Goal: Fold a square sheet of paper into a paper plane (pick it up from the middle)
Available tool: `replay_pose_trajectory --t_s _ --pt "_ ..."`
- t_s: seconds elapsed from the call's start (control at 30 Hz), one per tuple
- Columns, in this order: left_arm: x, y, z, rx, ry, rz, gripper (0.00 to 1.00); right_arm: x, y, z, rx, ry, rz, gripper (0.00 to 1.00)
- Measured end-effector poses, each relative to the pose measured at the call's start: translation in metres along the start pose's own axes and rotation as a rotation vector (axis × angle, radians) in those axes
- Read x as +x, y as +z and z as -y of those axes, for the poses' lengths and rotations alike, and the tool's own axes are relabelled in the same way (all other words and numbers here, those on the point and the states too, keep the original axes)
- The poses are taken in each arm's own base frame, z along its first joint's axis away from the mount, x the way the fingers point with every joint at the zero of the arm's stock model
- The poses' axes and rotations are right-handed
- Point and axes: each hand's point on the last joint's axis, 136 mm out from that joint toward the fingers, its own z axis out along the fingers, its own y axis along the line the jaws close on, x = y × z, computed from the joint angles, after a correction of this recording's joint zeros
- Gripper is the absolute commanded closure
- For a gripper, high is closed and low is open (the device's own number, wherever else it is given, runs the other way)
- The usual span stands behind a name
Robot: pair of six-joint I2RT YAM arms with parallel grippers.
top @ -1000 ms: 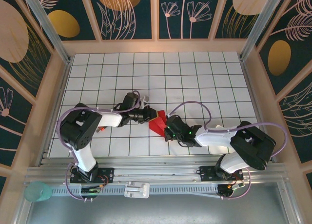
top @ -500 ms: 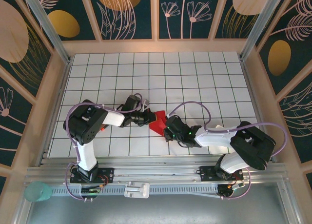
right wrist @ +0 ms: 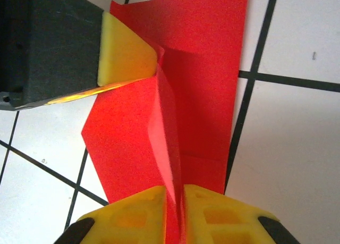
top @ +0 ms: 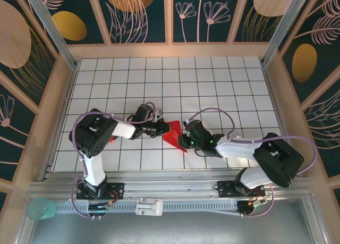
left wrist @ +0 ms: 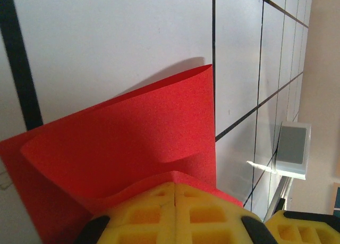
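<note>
Top external: on the table (top: 223, 90) I see the creased red paper (top: 173, 135) near front centre, between both arms. My left gripper (top: 165, 128) pinches it from the left, and my right gripper (top: 183, 142) pinches a raised fold on its right.

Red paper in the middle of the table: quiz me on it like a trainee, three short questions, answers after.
1. True or false: the red paper lies flat and unfolded on the table.
2. Which grips the paper? A: left claw alone. B: right claw alone. C: both.
3. Fill in: the right claw pinches a raised ___ of the paper.
Key: 1 false; 2 C; 3 fold.
</note>
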Motion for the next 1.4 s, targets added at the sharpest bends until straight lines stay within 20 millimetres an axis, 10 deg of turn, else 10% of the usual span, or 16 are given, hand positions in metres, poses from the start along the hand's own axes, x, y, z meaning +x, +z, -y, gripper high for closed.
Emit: replay_pose_trajectory --t_s 1.4 --pt "0.001 -0.001 0.000 0.010 0.010 0.009 1.00 0.019 0.006 -0.011 -0.078 0.052 -0.038 0.92"
